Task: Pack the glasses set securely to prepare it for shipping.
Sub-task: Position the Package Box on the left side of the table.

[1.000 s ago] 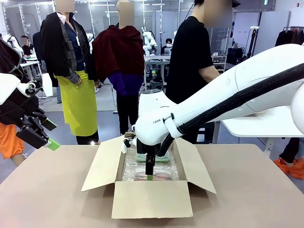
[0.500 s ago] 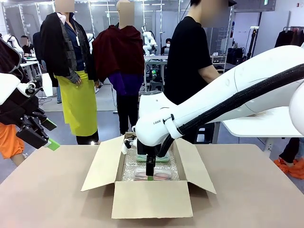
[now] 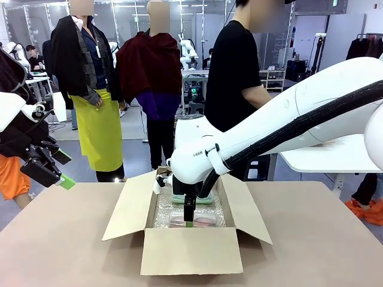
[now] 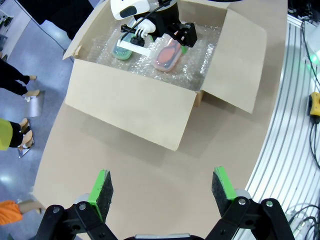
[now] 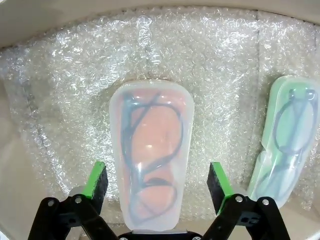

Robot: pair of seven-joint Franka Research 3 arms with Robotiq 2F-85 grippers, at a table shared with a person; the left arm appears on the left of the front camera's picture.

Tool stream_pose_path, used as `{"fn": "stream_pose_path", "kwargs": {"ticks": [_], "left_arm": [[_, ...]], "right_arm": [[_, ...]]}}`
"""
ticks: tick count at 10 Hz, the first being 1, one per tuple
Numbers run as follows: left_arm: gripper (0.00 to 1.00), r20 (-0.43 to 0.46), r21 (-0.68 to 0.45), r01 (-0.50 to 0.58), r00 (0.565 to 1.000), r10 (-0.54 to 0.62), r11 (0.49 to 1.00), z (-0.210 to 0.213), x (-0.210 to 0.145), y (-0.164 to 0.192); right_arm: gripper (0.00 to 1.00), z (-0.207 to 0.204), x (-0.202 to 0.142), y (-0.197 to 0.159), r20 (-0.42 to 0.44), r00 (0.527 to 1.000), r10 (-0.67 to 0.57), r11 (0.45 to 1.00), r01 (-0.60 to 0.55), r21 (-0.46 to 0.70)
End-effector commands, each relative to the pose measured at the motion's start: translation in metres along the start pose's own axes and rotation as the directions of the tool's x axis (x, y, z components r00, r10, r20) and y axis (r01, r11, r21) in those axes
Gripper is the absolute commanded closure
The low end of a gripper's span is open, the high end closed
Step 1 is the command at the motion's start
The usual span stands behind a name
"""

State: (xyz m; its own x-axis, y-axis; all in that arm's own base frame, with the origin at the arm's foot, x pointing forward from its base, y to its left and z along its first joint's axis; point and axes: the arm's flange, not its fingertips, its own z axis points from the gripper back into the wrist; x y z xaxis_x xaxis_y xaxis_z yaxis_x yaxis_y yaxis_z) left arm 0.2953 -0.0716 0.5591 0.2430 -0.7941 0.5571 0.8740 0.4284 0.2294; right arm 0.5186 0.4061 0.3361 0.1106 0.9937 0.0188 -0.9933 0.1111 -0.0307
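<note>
Red case (image 5: 151,140) beneath right end effector (image 5: 157,174)

A tan tabletop (image 3: 48,239) filled the foreground of the front view, from eight round to four o'clock. Beyond it lay a smooth grey-blue floor (image 3: 134,128). At three o'clock stood a white table (image 3: 335,158), and at one o'clock dark clothes hung on a rail (image 3: 365,43). Glazed partitions (image 3: 128,18) ran along the back at twelve o'clock, with a white workbench (image 3: 197,74) before them. In the left wrist view a ribbed aluminium frame (image 4: 295,125) edged the tabletop at three o'clock.
</note>
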Motion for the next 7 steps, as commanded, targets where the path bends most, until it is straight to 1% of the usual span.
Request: {"fn": "stream_pose_path", "kwargs": {"ticks": [1, 7], "left_arm": [[0.0, 0.01, -0.002, 0.008, 1.0, -0.008, 1.0, 0.0007, -0.0008, 0.0012], [0.0, 0.01, -0.002, 0.008, 1.0, -0.008, 1.0, 0.0007, -0.0008, 0.0012]], "right_arm": [[0.0, 0.0011, 0.0014, 0.0016, 0.004, 1.0, -0.002, 1.0, 0.002, 0.003], [0.0, 0.0, 0.0, 0.0, 0.0, 1.0, 0.0, 1.0, 0.0, 0.0]]}}
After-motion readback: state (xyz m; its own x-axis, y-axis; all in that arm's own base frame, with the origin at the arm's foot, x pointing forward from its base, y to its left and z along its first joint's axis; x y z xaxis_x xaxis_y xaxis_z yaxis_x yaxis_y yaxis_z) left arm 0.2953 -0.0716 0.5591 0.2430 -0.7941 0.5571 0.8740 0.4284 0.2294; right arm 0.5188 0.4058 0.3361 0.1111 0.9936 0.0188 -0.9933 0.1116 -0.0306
